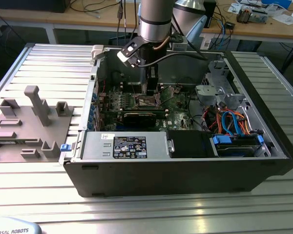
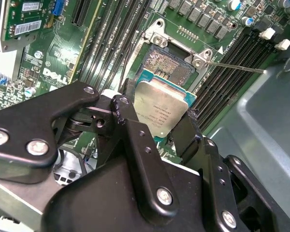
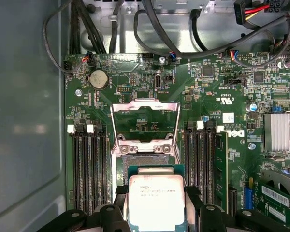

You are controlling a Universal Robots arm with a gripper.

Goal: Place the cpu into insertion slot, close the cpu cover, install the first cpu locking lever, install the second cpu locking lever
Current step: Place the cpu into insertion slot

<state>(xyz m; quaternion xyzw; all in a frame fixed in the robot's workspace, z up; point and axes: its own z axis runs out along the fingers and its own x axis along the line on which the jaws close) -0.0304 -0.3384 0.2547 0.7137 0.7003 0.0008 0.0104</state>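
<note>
A black two-fingered gripper (image 3: 157,192) clamps the flat, silver-topped square cpu (image 3: 157,205) close over the dark, metal-rimmed insertion slot (image 3: 144,161), apparently not yet seated. The thin silver-framed cpu cover (image 3: 144,103) stands open; seating, closing and latching appear left.

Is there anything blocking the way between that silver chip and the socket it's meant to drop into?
Nothing visible does. In the first wrist view the gripper holds the cpu close to the bare insertion slot, and the cpu cover is swung open, lying back away from the slot.
</note>
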